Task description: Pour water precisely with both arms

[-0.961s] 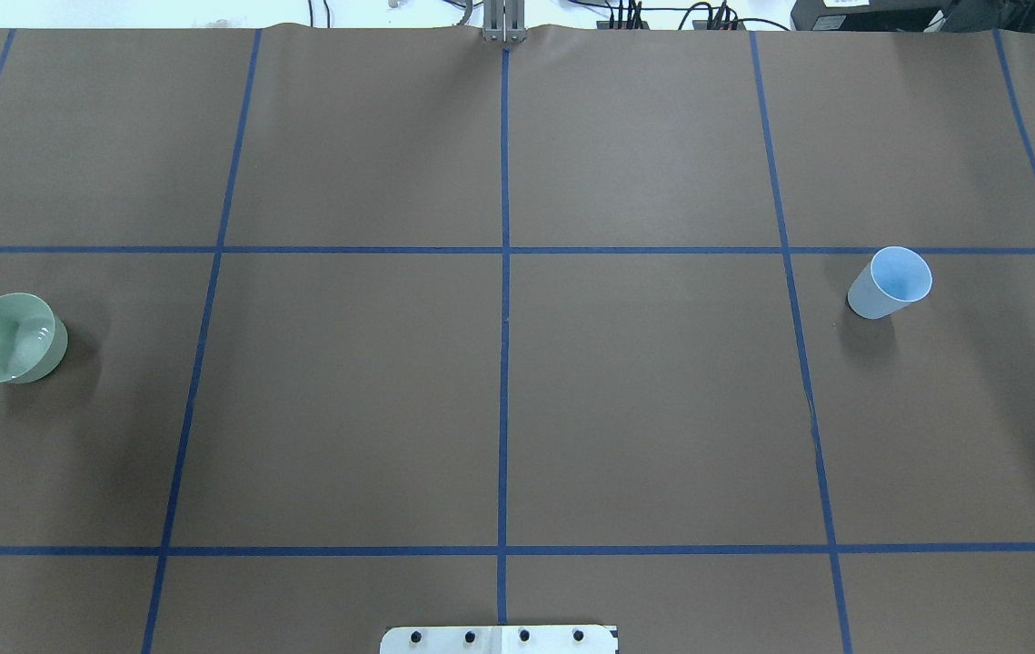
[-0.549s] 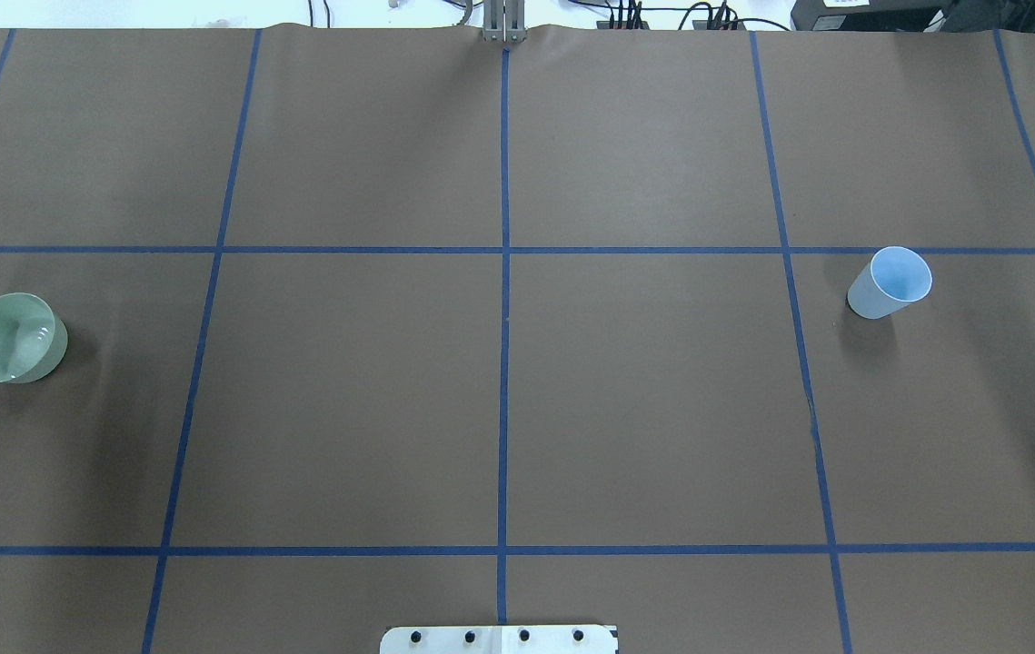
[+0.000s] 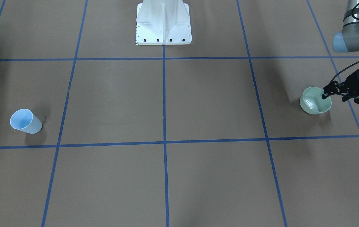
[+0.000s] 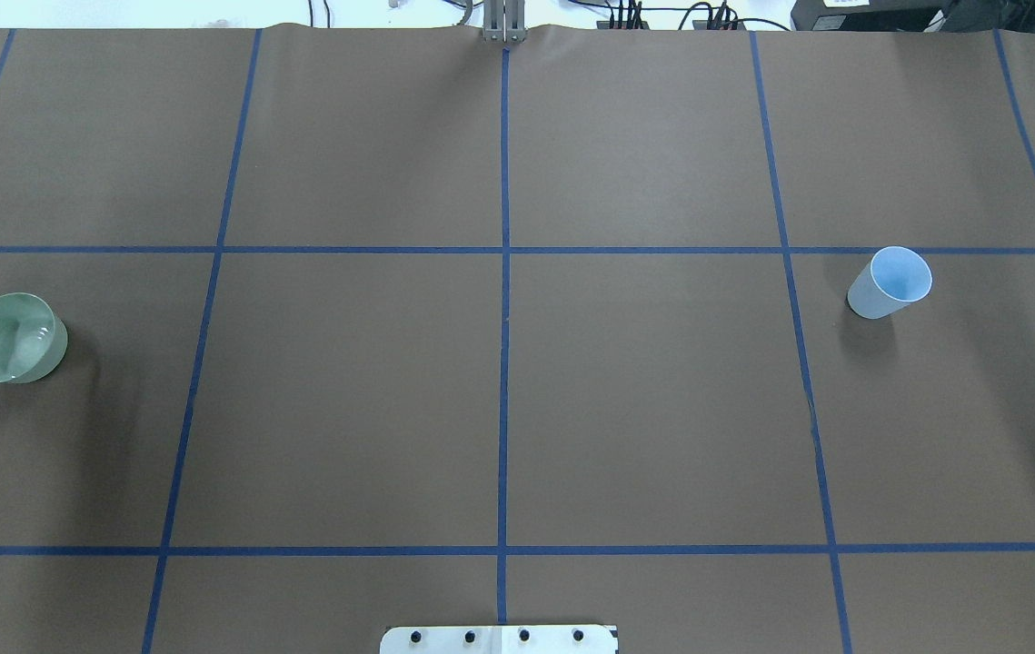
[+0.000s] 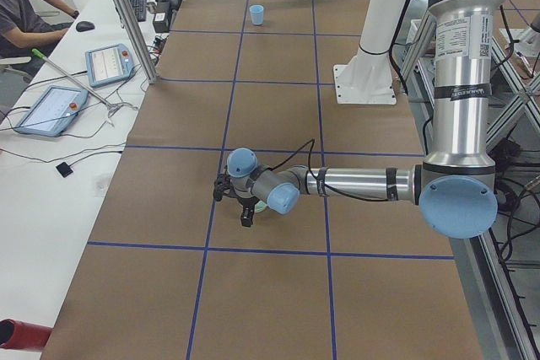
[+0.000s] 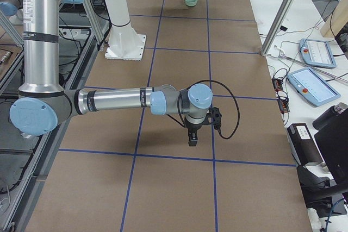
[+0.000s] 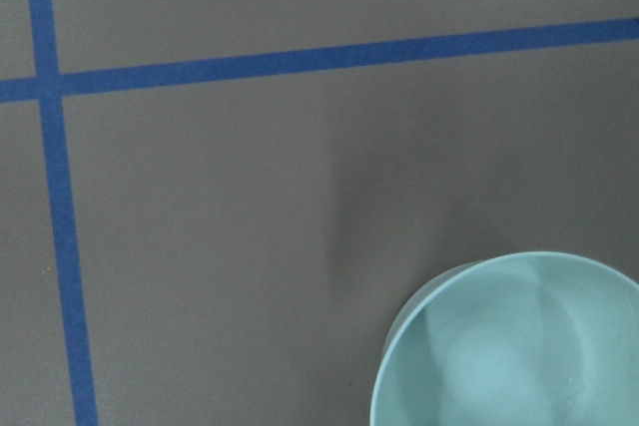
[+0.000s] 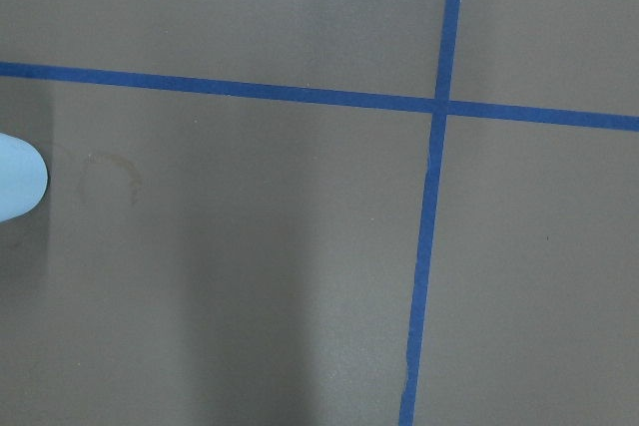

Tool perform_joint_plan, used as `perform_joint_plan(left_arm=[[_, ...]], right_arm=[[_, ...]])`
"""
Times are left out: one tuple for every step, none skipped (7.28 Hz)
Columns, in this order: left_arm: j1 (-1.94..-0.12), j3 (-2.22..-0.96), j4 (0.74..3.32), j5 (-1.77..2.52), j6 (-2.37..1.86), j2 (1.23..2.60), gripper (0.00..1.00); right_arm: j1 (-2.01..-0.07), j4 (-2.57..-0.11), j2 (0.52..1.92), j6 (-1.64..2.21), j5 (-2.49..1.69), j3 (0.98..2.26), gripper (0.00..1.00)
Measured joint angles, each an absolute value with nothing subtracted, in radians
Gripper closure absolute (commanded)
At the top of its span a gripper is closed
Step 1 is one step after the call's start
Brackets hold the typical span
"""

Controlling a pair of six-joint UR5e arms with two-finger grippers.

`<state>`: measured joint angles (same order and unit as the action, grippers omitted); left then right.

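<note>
Here the left gripper (image 3: 335,96) hung spread and empty, one finger over the pale green round plastic bowl (image 3: 307,109), the other outside its rim. The bowl's inside glinted just beyond that inner finger. The right gripper (image 6: 192,137) hung open and empty; the light blue plastic cup (image 3: 25,122) stood apart from it.

You're looking at a brown paper cover (image 4: 644,400) lying flat across the table, with blue tape lines (image 4: 504,363) dividing it into big squares. A pale green bowl (image 4: 55,352) is sitting upright far out on one side, and a light blue cup (image 4: 880,286) is standing well apart on the other. A dried ring stain (image 8: 110,175) is showing just beside the cup. The white pedestal (image 3: 163,23) is standing on the centre line. A person (image 5: 21,6) is sitting at the side bench, near two tablets (image 5: 108,63).
</note>
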<state>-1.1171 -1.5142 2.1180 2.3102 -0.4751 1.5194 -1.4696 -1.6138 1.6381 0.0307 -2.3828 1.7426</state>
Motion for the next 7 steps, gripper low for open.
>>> perform_joint_plan(left_arm=[[-1.113, -1.507, 2.123, 2.312, -0.475, 1.521, 0.17], [-1.106, -1.504, 2.125, 2.313, -0.475, 1.524, 0.18], [-1.099, -1.501, 2.125, 2.313, -0.475, 1.526, 0.25], [-1.095, -1.498, 2.125, 2.313, -0.475, 1.529, 0.41], [-1.093, -1.494, 2.125, 2.313, -0.475, 1.531, 0.66], [-1.093, -1.491, 2.125, 2.313, -0.476, 1.533, 0.95], [-1.092, -1.488, 2.124, 2.314, -0.476, 1.534, 1.0]], right_arm=[[-1.47, -1.614, 1.639, 0.03, -2.383, 1.742, 0.0], [-1.47, -1.614, 1.639, 0.03, -2.383, 1.742, 0.0], [-1.47, -1.614, 1.639, 0.03, -2.382, 1.741, 0.0], [-1.47, -1.614, 1.639, 0.03, -2.382, 1.741, 0.0], [-1.47, -1.614, 1.639, 0.029, -2.382, 1.74, 0.0], [-1.47, -1.614, 1.638, 0.029, -2.382, 1.74, 0.0], [-1.47, -1.614, 1.638, 0.029, -2.382, 1.74, 0.0]])
